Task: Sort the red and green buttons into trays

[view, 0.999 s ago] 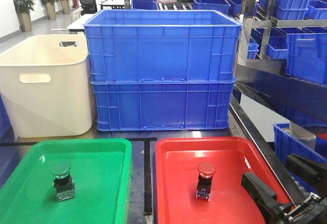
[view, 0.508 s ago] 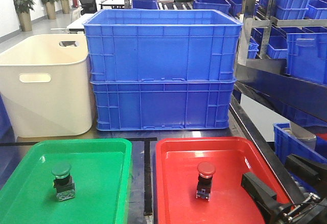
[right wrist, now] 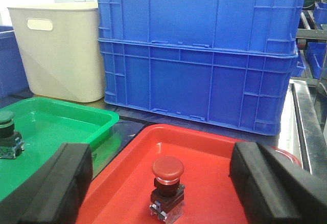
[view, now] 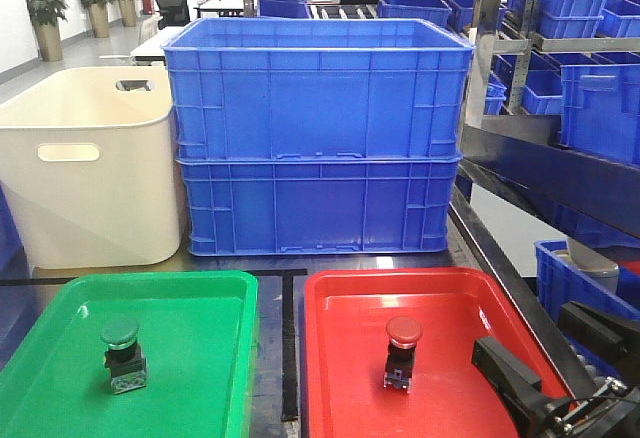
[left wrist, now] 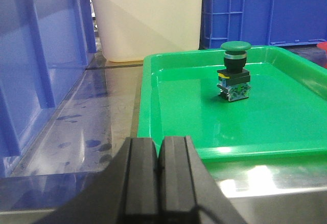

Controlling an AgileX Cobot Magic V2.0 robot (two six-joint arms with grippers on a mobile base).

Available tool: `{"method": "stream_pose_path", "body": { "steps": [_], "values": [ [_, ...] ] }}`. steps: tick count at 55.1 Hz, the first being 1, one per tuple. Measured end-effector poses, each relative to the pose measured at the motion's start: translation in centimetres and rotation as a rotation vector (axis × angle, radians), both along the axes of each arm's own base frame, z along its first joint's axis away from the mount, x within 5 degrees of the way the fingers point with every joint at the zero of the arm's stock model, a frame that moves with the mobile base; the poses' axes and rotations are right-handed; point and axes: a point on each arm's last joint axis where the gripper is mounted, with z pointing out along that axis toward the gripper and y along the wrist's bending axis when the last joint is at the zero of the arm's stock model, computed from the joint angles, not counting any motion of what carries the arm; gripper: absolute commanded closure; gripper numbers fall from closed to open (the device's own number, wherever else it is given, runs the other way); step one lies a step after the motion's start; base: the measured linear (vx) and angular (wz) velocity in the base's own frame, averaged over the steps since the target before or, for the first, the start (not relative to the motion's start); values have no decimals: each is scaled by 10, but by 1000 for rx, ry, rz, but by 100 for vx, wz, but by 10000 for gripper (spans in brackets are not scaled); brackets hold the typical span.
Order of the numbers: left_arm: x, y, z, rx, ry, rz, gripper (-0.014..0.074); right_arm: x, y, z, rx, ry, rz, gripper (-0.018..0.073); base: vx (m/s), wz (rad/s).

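Observation:
The green button (view: 120, 353) stands upright in the green tray (view: 195, 303). In the red tray (view: 455, 303) the red button (view: 403, 352) stands upright too. My left gripper (left wrist: 159, 147) is shut with nothing between its fingers, just outside the near rim of the green tray (left wrist: 153, 75), with the green button (left wrist: 235, 70) further in. It does not appear in the front view. My right gripper (right wrist: 161, 152) is open over the near part of the red tray (right wrist: 204, 147). Its fingers (right wrist: 64, 183) stand wide apart, short of the red button (right wrist: 167, 183), without touching it.
Two stacked blue crates (view: 318, 138) stand behind the trays, with a cream tub (view: 90, 168) to their left. A rack of blue bins (view: 590, 88) runs along the right. Another blue crate (left wrist: 36, 70) sits left of the green tray.

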Motion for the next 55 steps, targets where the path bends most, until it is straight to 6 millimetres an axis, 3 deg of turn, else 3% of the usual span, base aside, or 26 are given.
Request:
{"method": "stream_pose_path", "body": {
  "steps": [9,18,26,39,41,47,55],
  "values": [
    [0,0,0,0,0,0,603,-2,-1,1,-5,-3,-3,-24,0,0],
    [0,0,0,-1,0,0,603,-19,-10,8,-57,0,-32,44,0,0],
    [0,0,0,-1,0,0,603,-43,-24,15,-135,-19,-73,208,0,0],
    [0,0,0,-1,0,0,603,-78,-56,16,-149,30,-270,562,0,0],
    [0,0,0,-1,0,0,603,-83,-59,16,-148,30,-300,575,0,0],
    [0,0,0,-1,0,0,603,-95,-66,7,-137,6,-368,574,0,0],
    [0,0,0,-2,0,0,603,-105,-68,-32,-124,-29,-396,573,0,0]
  ]
}}
